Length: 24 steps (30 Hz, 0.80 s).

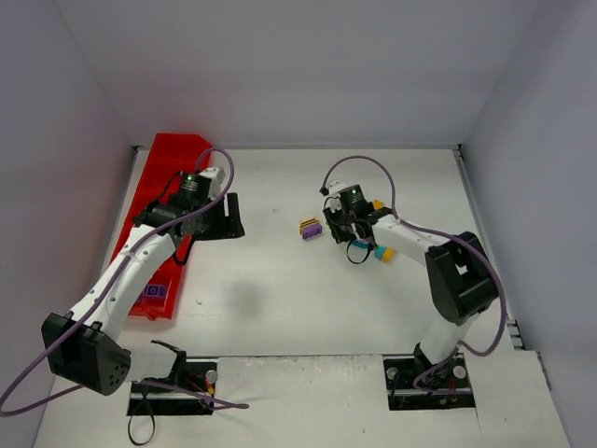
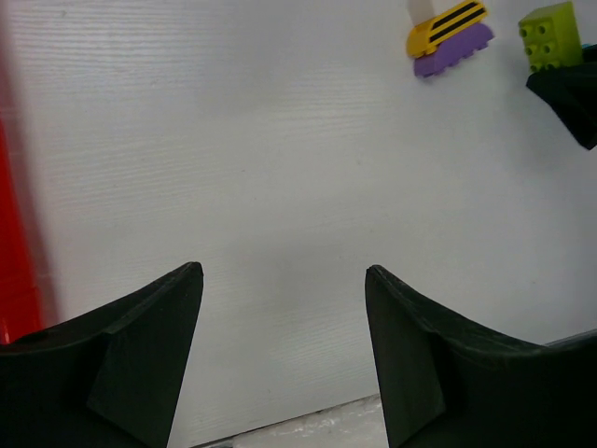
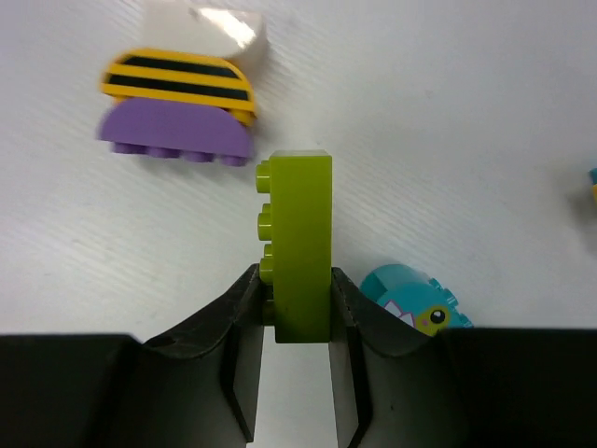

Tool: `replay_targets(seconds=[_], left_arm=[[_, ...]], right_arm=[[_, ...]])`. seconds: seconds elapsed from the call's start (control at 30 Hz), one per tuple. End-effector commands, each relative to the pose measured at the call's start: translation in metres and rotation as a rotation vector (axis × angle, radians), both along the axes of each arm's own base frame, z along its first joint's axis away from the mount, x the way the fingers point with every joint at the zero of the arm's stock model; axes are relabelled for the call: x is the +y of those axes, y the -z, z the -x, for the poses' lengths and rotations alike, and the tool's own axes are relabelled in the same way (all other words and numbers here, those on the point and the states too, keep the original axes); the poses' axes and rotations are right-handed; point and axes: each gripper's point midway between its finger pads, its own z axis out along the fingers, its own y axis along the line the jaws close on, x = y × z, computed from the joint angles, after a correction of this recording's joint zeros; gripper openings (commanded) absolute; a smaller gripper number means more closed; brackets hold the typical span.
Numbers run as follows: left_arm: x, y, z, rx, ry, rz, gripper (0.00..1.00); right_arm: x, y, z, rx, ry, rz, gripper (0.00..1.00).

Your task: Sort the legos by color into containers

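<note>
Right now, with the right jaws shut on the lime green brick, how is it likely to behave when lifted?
The lime green brick looks like rigid moulded plastic, so it probably will not flex. It is small beside the jaws, so it is likely light. The jaws pinch only its near end, so it might pivot or slip.

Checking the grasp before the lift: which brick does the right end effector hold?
The lime brick, clamped in the right end effector. The purple brick, striped brick and teal brick lie free on the table.
</note>
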Motion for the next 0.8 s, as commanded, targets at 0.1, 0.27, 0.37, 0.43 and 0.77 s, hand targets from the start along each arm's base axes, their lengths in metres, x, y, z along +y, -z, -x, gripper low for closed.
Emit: replay_targets(seconds=[0.1, 0.27, 0.37, 0.43, 0.77], left_arm=[[-0.052, -0.073, -0.023, -0.160, 0.059, 0.274, 0.64], [-0.095, -0.107, -0.029, -0.248, 0.130, 0.373, 0.67], [-0.120, -0.120, -0.029, -0.269, 0.164, 0.427, 0.72], [-0.133, -0.122, -0.030, -0.261, 0.170, 0.465, 0.74], [-0.167, -0.124, -0.029, -0.203, 0.198, 0.596, 0.74]], right_arm=[[0.042, -0.103, 0.016, -0.264, -0.098, -0.140, 0.00], [0.059, -0.139, 0.043, -0.345, -0.142, -0.221, 0.00], [0.071, -0.163, 0.058, -0.391, -0.166, -0.291, 0.00], [0.077, -0.179, 0.064, -0.423, -0.180, -0.339, 0.00], [0.086, -0.229, 0.082, -0.500, -0.216, -0.479, 0.00]])
